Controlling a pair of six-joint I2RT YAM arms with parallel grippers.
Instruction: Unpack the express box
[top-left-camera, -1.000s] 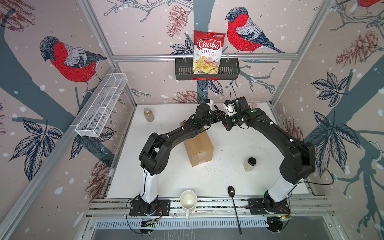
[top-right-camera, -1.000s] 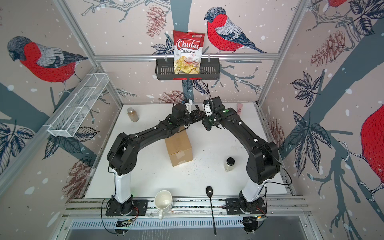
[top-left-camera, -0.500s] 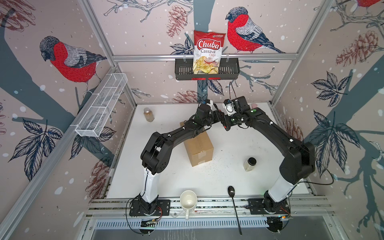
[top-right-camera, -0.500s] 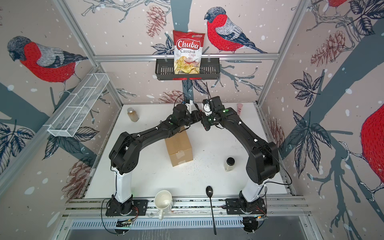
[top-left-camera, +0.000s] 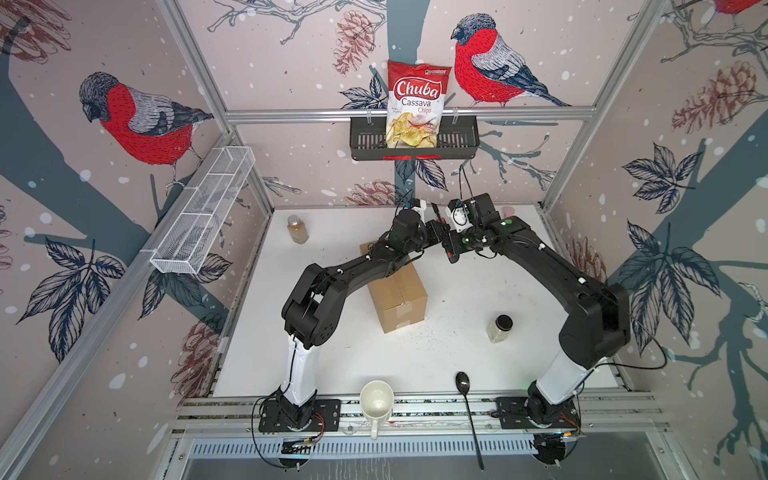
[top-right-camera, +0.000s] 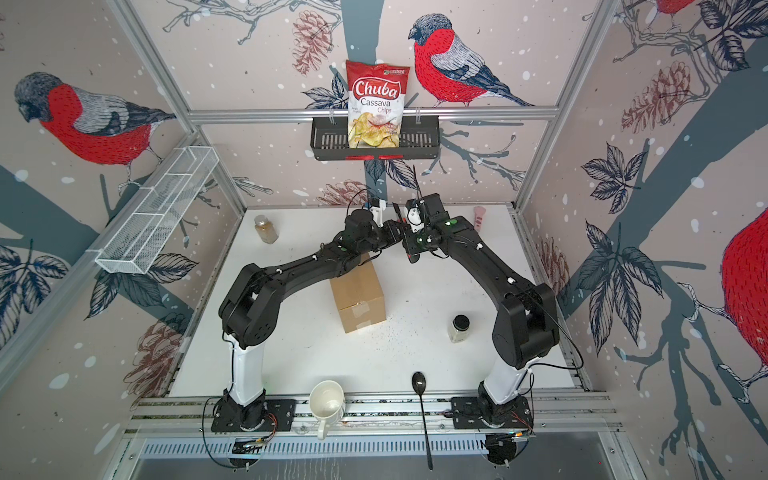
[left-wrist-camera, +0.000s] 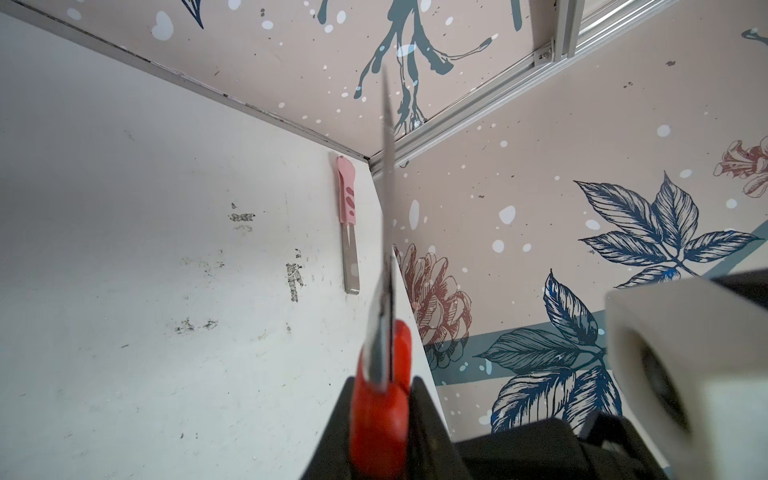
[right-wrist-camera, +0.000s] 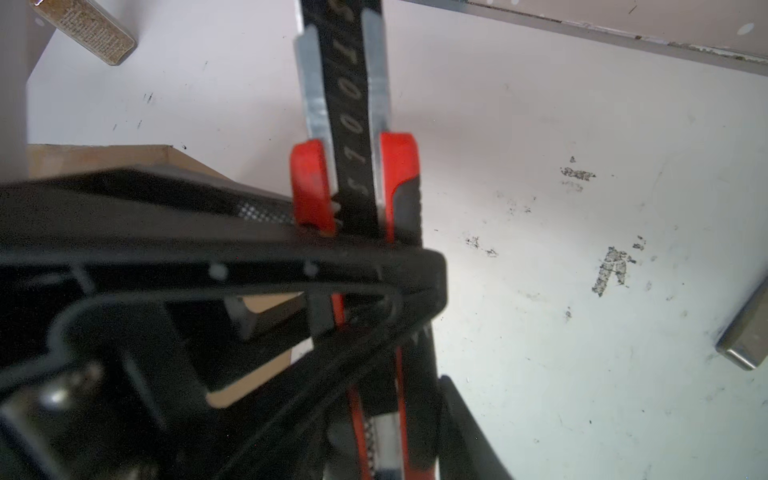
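Both the left gripper and the right gripper clasped one utility knife near the express box.

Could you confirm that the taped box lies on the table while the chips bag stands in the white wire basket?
Not quite: both top views show the chips bag standing in the black basket on the back wall, not in the white wire basket on the side wall. The taped box does lie on the table.
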